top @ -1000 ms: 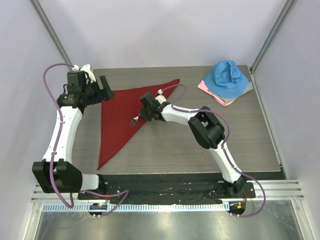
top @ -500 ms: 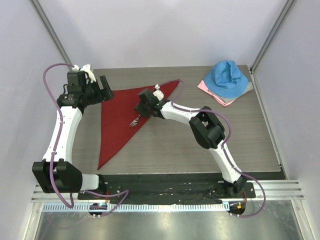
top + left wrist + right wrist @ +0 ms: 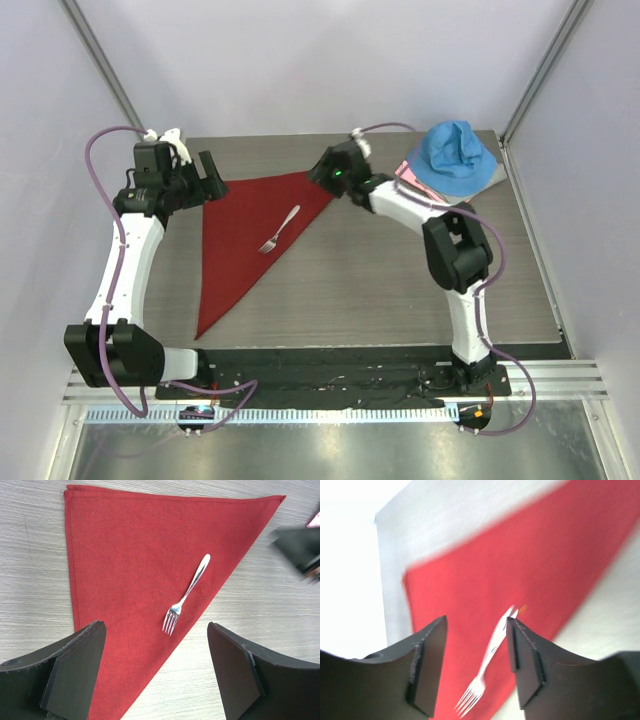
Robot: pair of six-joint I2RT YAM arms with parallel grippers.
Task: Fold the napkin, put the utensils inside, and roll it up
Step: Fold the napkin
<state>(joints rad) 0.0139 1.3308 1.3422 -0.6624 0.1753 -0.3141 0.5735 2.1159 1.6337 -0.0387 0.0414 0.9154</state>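
Note:
The dark red napkin (image 3: 240, 240) lies folded into a triangle on the left half of the table. The silver fork (image 3: 279, 230) lies diagonally on it near the long slanted edge, tines toward the near left. My left gripper (image 3: 212, 178) is open and empty, raised above the napkin's far left corner. Its view shows the napkin (image 3: 130, 570) and the fork (image 3: 187, 594) beyond its jaws (image 3: 156, 627). My right gripper (image 3: 322, 178) is open and empty at the napkin's far right corner. Its blurred view shows the fork (image 3: 492, 650) on the napkin (image 3: 485, 575) below the jaws (image 3: 476, 622).
A bright blue cloth (image 3: 455, 155) sits on a pale pink cloth (image 3: 425, 185) and a grey one at the far right corner. Enclosure walls and metal posts bound the table on the left, back and right.
My right gripper has let go of the fork and pulled back to the far right, off the napkin's middle. The fork now lies free on the napkin. The left arm has not moved.

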